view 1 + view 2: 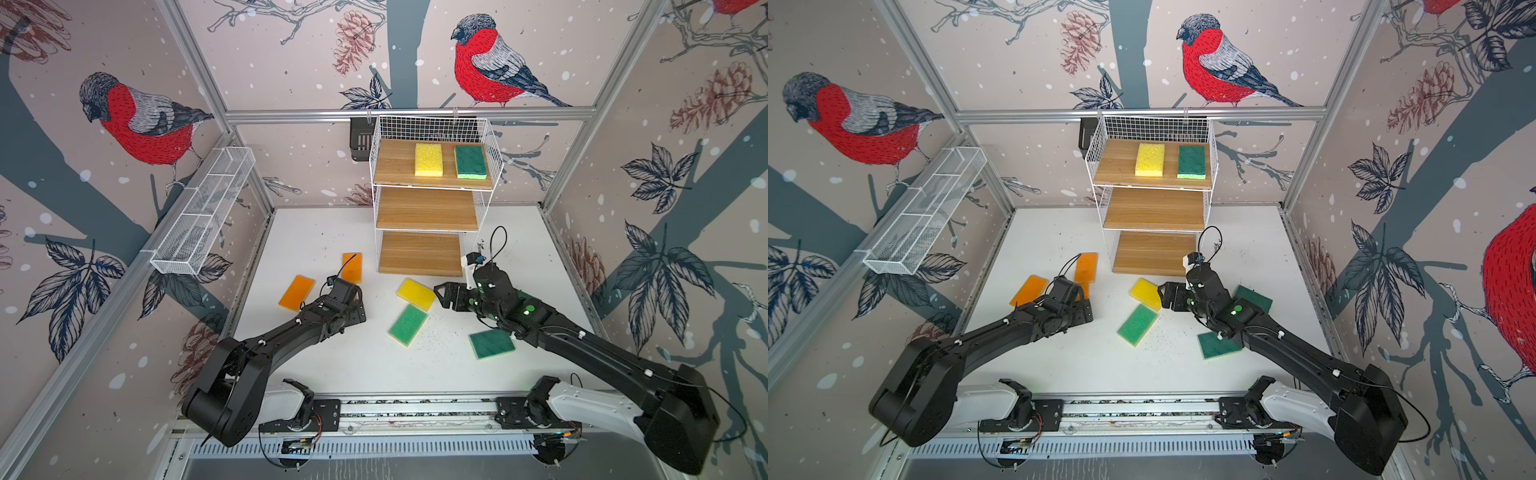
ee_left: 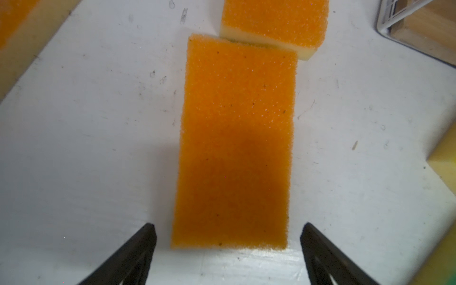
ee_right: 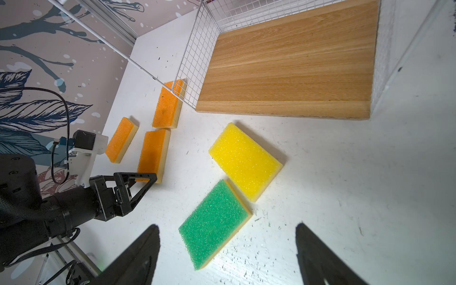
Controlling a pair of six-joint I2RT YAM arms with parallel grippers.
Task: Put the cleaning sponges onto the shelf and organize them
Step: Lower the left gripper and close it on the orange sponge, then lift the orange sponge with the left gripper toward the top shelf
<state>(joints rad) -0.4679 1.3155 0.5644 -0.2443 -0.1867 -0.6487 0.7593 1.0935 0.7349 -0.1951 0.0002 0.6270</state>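
1. My left gripper [image 2: 228, 224] is spread wide; an orange sponge [image 2: 237, 138] lies on the table [image 2: 86, 148] just ahead, not pinched.
2. My right gripper [image 3: 227, 225] is spread too; a green sponge [image 3: 213, 223] lies just ahead.

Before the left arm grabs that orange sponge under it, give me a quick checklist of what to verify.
1. Left gripper open: ok.
2. Its jaws straddle the orange sponge: ok.
3. Low enough to grip: cannot tell.
4. Second orange sponge clear of it: not ok, it abuts the far corner.
5. Shelf has room: ok, two lower boards bare.
6. Right gripper out of the way: ok, open, empty, by the yellow sponge.
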